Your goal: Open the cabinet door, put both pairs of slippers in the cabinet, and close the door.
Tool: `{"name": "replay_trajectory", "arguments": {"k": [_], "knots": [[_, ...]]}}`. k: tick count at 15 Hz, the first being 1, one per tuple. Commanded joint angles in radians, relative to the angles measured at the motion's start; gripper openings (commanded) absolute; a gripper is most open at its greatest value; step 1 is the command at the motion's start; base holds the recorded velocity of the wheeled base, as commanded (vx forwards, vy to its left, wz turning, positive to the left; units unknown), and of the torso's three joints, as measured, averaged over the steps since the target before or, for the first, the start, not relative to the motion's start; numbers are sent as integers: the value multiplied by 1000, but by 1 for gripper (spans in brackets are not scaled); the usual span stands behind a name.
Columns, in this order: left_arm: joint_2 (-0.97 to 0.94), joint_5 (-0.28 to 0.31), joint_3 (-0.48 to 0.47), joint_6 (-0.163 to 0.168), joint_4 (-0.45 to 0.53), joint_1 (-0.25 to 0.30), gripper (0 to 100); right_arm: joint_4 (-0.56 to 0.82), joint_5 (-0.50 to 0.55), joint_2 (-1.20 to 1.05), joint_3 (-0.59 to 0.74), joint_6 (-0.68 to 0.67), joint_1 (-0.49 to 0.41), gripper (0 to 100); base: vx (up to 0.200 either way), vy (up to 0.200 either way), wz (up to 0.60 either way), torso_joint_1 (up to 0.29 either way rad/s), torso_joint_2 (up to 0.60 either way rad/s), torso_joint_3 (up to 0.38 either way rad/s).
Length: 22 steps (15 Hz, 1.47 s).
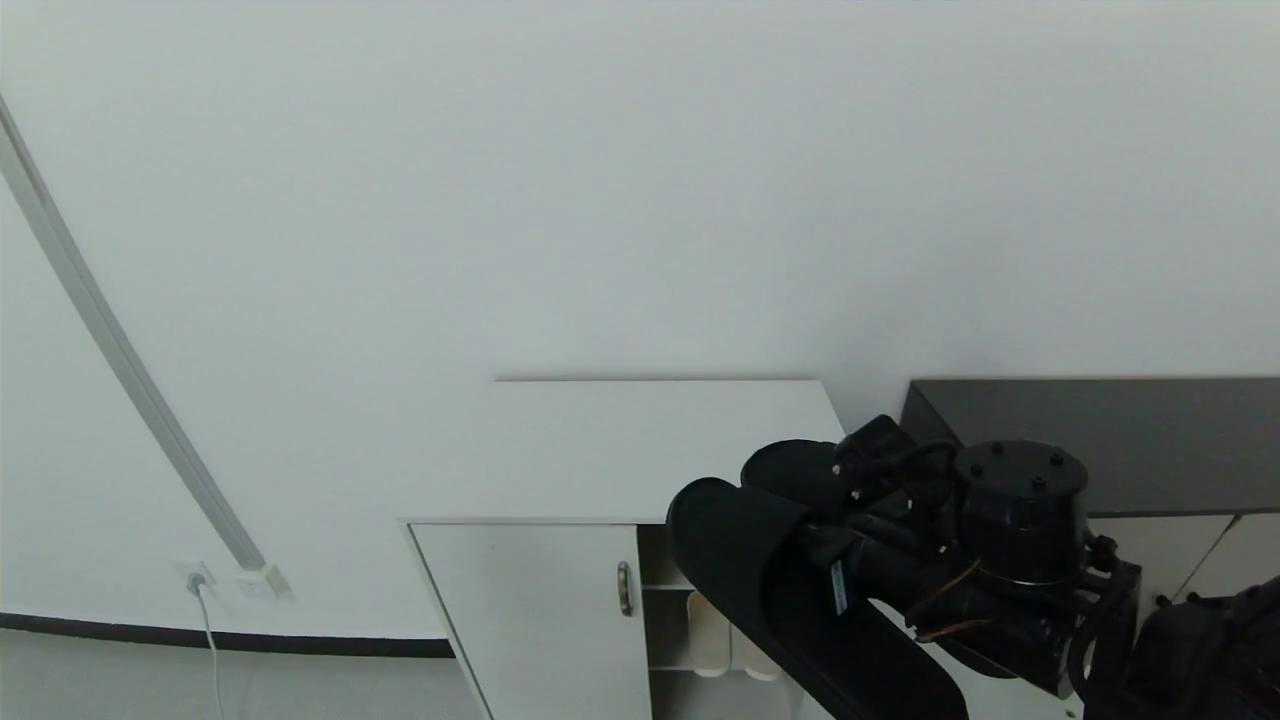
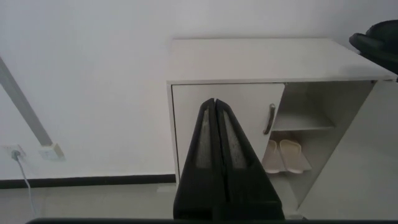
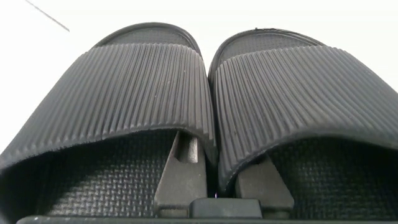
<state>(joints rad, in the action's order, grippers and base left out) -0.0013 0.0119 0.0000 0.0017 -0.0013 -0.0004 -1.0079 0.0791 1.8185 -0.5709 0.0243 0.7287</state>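
Right gripper (image 3: 221, 177) has a finger tucked under each ribbed strap of the black slippers (image 1: 745, 560), pinching the two inner sides together. The pair hangs high in front of the white cabinet (image 1: 650, 450), its long soles jutting toward the open right bay. The hold is the worry: soft straps may flex and let one slipper twist or drop. The protruding soles could also clip the edge of the shelf (image 2: 301, 124), or the closed left door (image 1: 530, 610) near its handle (image 1: 624, 588), on the way in. A low entry would likely shove the pale slippers (image 2: 286, 155) lying on the middle level, so the space above the upper shelf looks the safer target. That bay is narrow, bounded by the closed door on one side and the cabinet's side wall on the other. Left gripper (image 2: 214, 106) hangs empty with fingers pressed together, facing the closed door, well apart from the load. A dark cabinet (image 1: 1100, 440) stands just beside on the right, while bare wall with a socket (image 1: 195, 578) lies open to the left
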Motion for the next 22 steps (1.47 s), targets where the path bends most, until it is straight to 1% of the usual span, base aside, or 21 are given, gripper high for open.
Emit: {"name": "replay_trajectory", "arguments": {"k": [1, 17, 19, 22], "knots": [[1, 0, 0, 0, 0, 0, 0, 0, 1, 2, 0, 0, 0, 0, -200, 0, 0, -7, -2, 2], [1, 0, 0, 1, 0, -1, 0, -11, 1, 8, 9, 0, 3, 0, 0, 0, 0, 0, 0, 0], [1, 0, 0, 1, 0, 0, 0, -11, -2, 8, 9, 0, 5, 0, 0, 0, -600, 5, 5, 2], [1, 0, 0, 0, 0, 0, 0, -12, -15, 8, 17, 0, 5, 0, 0, 0, 0, -84, 157, 90]]}}
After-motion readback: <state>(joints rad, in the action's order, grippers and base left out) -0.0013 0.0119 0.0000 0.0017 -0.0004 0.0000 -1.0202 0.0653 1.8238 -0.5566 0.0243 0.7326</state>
